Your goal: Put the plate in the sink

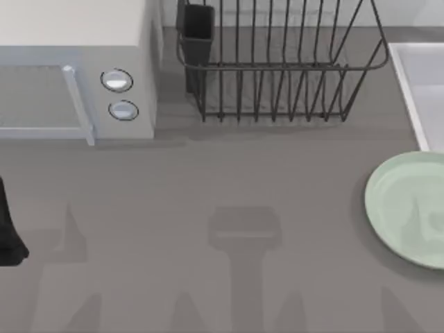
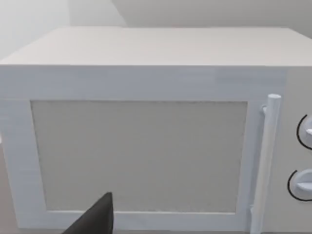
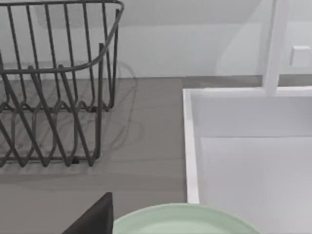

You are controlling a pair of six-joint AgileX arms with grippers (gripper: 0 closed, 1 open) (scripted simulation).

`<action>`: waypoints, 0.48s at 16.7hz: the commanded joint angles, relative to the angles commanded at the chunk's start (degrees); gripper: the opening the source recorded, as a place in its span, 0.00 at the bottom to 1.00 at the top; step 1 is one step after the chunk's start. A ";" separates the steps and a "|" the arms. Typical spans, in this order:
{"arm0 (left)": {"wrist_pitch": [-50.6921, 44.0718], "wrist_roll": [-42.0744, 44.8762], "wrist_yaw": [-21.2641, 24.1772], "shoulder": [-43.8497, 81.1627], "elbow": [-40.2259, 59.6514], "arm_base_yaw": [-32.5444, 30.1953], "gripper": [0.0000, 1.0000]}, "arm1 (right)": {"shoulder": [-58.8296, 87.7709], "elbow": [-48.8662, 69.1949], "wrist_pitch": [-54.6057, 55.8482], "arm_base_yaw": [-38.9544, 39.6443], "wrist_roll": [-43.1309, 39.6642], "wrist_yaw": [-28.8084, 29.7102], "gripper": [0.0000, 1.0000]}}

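A grey countertop carries a white microwave at the left, a dark wire dish rack behind, and the sink at the right. The plate lies flat on the counter just in front of the sink, apart from it. The right gripper's finger hangs just beside the plate's rim; I cannot tell its opening. The left gripper sits at the left edge, facing the microwave.

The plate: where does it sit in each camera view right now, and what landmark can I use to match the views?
Top view: the plate lies on the table at the right edge, partly cut off, just below the sink.
Left wrist view: this camera faces the microwave; no plate here.
Right wrist view: the plate is at the bottom edge, in front of the sink's white rim.
Shared landmark: the dish rack, beside the sink in the top and right wrist views.
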 joint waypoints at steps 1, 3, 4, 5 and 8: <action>0.00 0.00 0.00 0.00 0.00 0.00 1.00 | 4.17 3.37 -2.62 0.79 0.83 0.00 1.00; 0.00 0.00 0.00 0.00 0.00 0.00 1.00 | 13.85 10.97 -8.47 2.57 2.69 0.01 1.00; 0.00 0.00 0.00 0.00 0.00 0.00 1.00 | 19.22 15.10 -11.62 3.52 3.69 0.01 1.00; 0.00 0.00 0.00 0.00 0.00 0.00 1.00 | 24.86 19.37 -14.88 4.51 4.72 0.01 1.00; 0.00 0.00 0.00 0.00 0.00 0.00 1.00 | 42.67 32.64 -25.01 7.59 7.93 0.02 1.00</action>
